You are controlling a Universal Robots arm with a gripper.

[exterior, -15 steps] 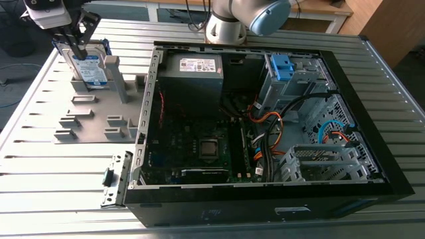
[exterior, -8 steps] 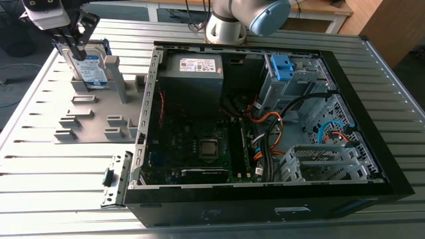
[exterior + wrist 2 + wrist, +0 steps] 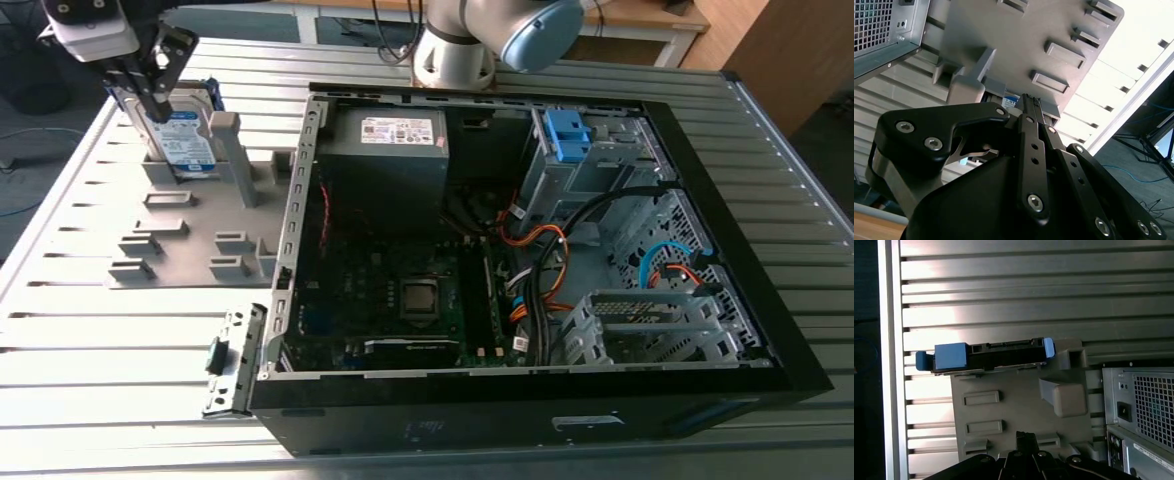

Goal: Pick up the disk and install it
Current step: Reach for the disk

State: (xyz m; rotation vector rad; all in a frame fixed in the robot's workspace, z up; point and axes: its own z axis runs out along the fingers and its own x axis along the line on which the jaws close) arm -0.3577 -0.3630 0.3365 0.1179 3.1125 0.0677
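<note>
Disk (image 3: 187,130) first: it stands on its long edge in a slot at the far end of the grey holder (image 3: 174,235), at about ten o'clock in the exterior view, well apart from the open computer case (image 3: 801,340). I judge that it is parked upright so that its narrow top edge, with the blue carrier around it, is offered to me from above. Lying flat, it would give my fingers nothing to close on.

In the first wrist view I look down on that top edge (image 3: 989,354): dark connector side, blue tabs at both ends, the holder (image 3: 1019,405) spreading out beneath it. A grey post rises just beside the drive, at about three o'clock from it in the exterior view, and seems to be there to keep it from tipping.

My gripper (image 3: 158,100) hangs over the holder close to the disk, pointing down. My fingers look pressed together in both wrist views, the tips (image 3: 1026,436) meeting with nothing between them. They sit over the holder's bare face, beside the disk, not around it. In the second wrist view a sliver of the blue-and-white label shows just past my gripper (image 3: 1029,100).

The case lies on its side with the panel off, so its insides face upward. A blue clip (image 3: 567,135) sits at its one o'clock corner, and the metal table (image 3: 134,380) carries everything. No drive is installed yet, as far as I can judge.
</note>
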